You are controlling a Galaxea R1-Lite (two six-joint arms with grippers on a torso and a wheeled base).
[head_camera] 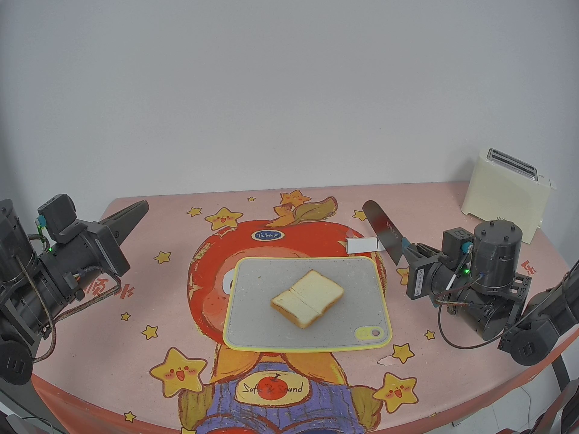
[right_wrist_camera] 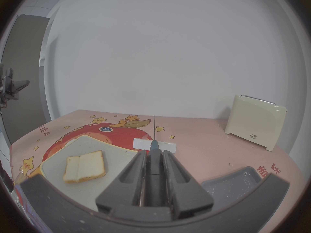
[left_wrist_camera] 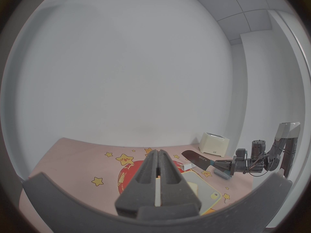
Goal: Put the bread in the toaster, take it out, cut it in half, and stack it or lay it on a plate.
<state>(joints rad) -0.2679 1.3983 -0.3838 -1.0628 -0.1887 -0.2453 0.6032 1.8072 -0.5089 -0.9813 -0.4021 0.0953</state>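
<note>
A slice of bread, cut into two halves lying side by side, rests on the grey cutting board at the table's middle. My right gripper hovers right of the board, shut on the handle of a knife whose dark blade points up and back-left. The right wrist view has the bread on the board, the blade edge-on between that gripper. The cream toaster stands at the back right with nothing in its slots. My left gripper is shut and holds nothing, raised over the table's left side.
A small white block lies just behind the board's right corner, under the blade. A grey tray with crumbs sits on the table below my right arm. The pink table's curved front edge is close.
</note>
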